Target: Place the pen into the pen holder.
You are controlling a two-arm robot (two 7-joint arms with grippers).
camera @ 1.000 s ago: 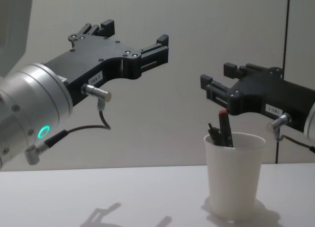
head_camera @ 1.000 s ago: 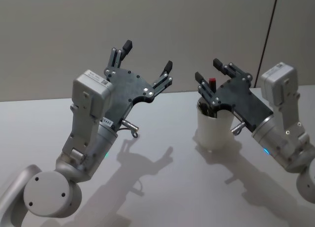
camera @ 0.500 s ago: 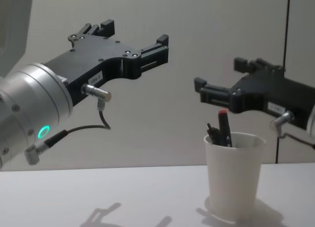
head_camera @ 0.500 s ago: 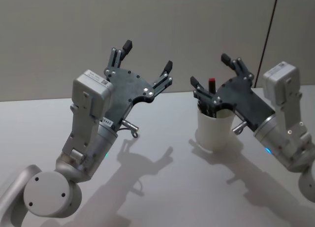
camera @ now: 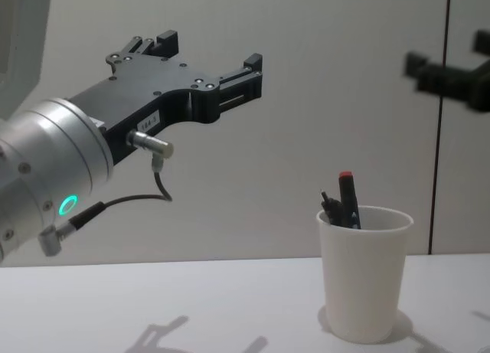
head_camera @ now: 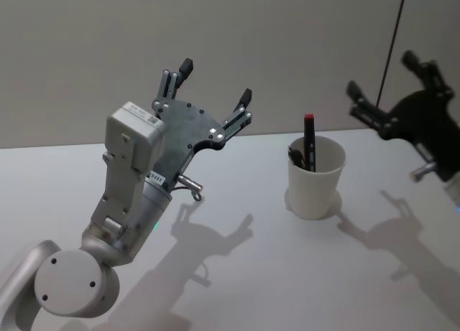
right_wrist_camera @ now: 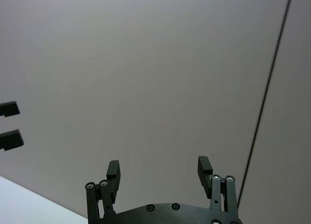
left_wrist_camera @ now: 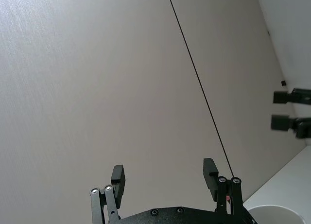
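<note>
Inside pen holder [head_camera: 316, 184], pen [head_camera: 310, 141] (red-capped), both grippers' jaws apart, well clear.

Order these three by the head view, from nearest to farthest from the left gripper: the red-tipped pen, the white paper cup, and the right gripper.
Measured from the left gripper, raised with open fingers left of centre:
1. The red-tipped pen, standing in the cup, to its right.
2. The white paper cup, on the table; nearly the same as the pen.
3. The right gripper, open, high at the right edge.

A plain white paper cup, the pen holder [head_camera: 316, 175], stands upright on the counter [head_camera: 244, 273]. A black pen [head_camera: 310, 141] with a red cap stands inside, leaning slightly, its tip above the rim.
</note>
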